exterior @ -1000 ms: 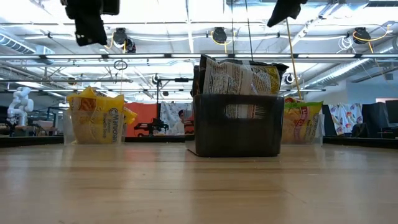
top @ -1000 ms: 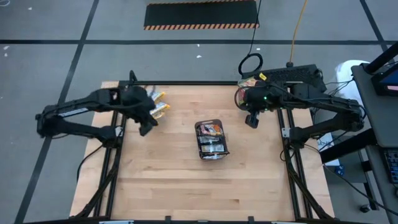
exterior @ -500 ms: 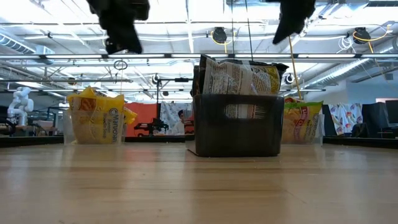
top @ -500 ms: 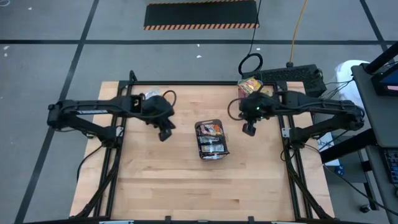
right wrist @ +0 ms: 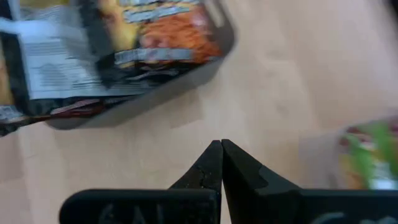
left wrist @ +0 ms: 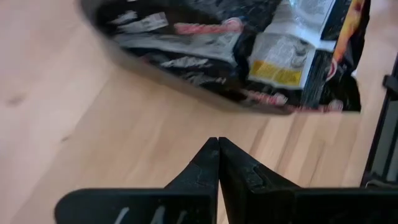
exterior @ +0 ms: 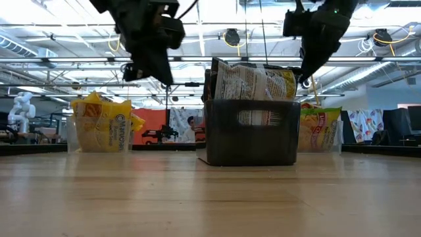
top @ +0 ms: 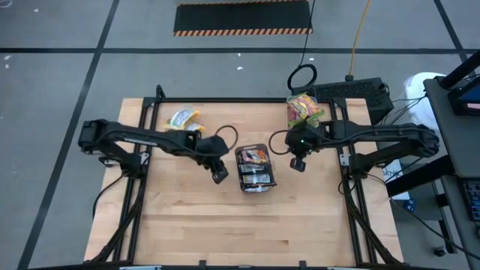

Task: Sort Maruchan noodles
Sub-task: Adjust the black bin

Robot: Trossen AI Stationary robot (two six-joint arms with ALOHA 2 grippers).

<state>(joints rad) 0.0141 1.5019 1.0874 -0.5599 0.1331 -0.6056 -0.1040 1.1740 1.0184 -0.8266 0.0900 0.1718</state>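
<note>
Both arms hang over the middle of the table [top: 195,225], one either side of the grey tray [top: 256,184]. The left gripper [top: 219,176] is up in the air just off the tray's left side, fingers pinched together with nothing between them; in its wrist view the two tips meet in a point [left wrist: 218,144] over bare wood, and the tray's rim [left wrist: 186,81] curves right ahead. The right gripper [top: 298,164] mirrors it on the tray's other side, a little further off, also clamped tight and empty, tips touching [right wrist: 221,147].

The noodles sit in three lots. The dark packets [top: 253,166] are stacked in the tray between the two grippers; in the low view they stand up above its front wall [exterior: 253,82]. The yellow packets [top: 184,118] lie in a clear tub at the far left corner, behind the left gripper and well apart from it [exterior: 104,124]. The green-edged packets [top: 303,106] [exterior: 320,125] fill a tub at the far right edge, just beyond the right gripper. From table level, both grippers hang higher than the tray's top: the left [exterior: 150,64] and the right [exterior: 314,49].
</note>
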